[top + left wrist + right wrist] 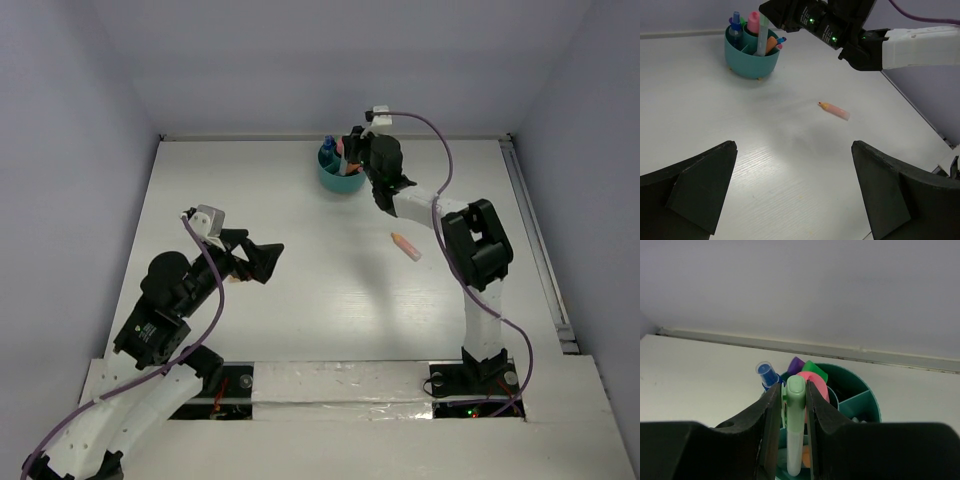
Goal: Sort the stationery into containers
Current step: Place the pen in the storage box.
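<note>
Placement step. The right gripper, clamped on an upright pale green marker, had the marker's lower end inside the round teal plastic divided cup; the next move would probably be to let go. The left gripper hovered with its jaws apart. A small pink-and-orange piece lay unsorted, well apart from the cup.

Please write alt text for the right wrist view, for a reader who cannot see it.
The right end effector grips a pale green marker upright, its lower end inside a teal divided cup. A blue cap, a purple cap, a green cap and a pink cap also stick out of the cup, which stands on a white table.
</note>
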You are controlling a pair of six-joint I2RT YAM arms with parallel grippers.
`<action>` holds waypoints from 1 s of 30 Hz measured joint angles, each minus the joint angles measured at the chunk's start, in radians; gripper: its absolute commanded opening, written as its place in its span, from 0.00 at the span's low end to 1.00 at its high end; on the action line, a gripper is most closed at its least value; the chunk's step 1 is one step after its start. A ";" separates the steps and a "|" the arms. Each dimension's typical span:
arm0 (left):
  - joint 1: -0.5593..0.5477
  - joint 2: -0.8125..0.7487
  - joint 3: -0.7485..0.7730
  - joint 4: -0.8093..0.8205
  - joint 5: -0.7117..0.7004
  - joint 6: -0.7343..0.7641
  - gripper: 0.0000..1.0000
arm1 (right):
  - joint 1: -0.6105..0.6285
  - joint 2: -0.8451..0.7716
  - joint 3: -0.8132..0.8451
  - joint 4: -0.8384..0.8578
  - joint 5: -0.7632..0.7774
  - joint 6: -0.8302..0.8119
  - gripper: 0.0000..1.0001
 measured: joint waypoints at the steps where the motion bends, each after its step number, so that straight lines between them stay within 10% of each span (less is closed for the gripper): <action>1: 0.000 0.000 0.000 0.000 0.000 0.000 0.99 | 0.000 0.003 0.000 0.002 -0.003 -0.005 0.00; 7: 0.001 0.000 0.000 0.000 0.000 0.000 0.99 | 0.000 0.005 0.000 0.052 -0.019 -0.020 0.00; 20: 0.012 0.008 0.000 0.000 -0.004 0.000 0.99 | 0.000 0.005 -0.055 0.084 -0.047 -0.020 0.56; 30: 0.012 0.008 0.000 0.000 -0.008 0.000 0.99 | 0.000 -0.055 -0.088 0.003 -0.057 -0.039 0.56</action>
